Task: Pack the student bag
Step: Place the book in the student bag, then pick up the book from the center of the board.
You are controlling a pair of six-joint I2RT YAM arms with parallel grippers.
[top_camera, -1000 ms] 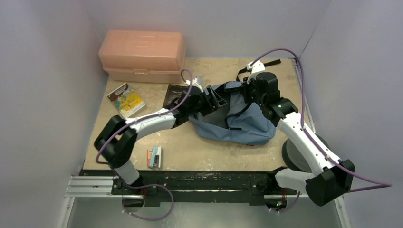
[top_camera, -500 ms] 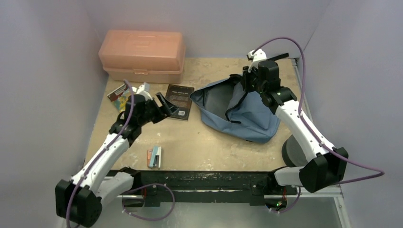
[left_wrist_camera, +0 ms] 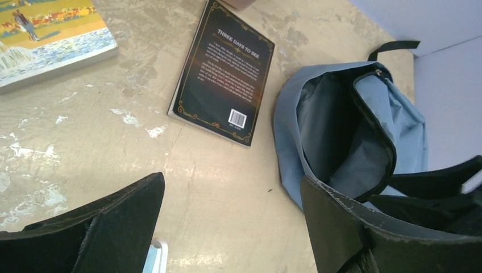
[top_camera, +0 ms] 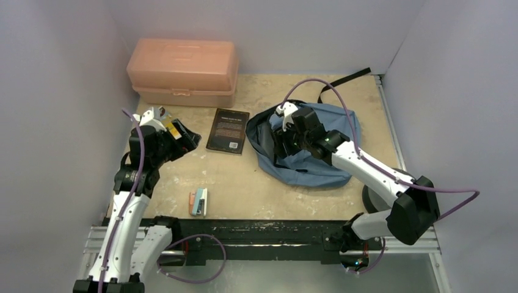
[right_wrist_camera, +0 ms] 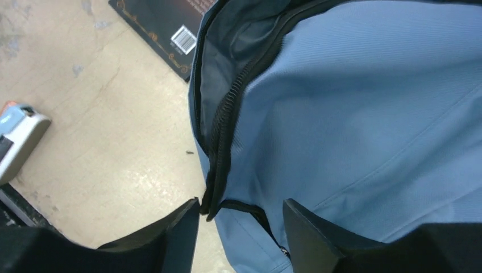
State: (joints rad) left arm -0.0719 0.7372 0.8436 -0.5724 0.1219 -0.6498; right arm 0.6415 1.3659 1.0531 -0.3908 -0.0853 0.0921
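Note:
The student bag (top_camera: 327, 152) lies on the table's right half, dusty blue, its dark mouth (left_wrist_camera: 335, 131) gaping toward the left. My right gripper (top_camera: 278, 145) hangs over the bag's near-left rim. In the right wrist view it (right_wrist_camera: 241, 213) is open, with the black zipper edge (right_wrist_camera: 220, 136) lying loose between the jaws, close to the left finger. A black book (top_camera: 228, 130) lies face down just left of the bag. My left gripper (top_camera: 188, 138) is open over bare table (left_wrist_camera: 233, 199), beside a colourful book (left_wrist_camera: 45, 34).
A salmon-pink plastic box (top_camera: 183, 70) stands at the back left. A small blue and orange item (top_camera: 198, 201) lies near the front edge. A black strap (top_camera: 345, 78) trails from the bag toward the back right corner. Walls enclose the table.
My left arm pulled back from the bag's mouth to the left, over the colourful book, opening wider. My right gripper came from the bag's back to its near-left rim and opened; the bag settled flat.

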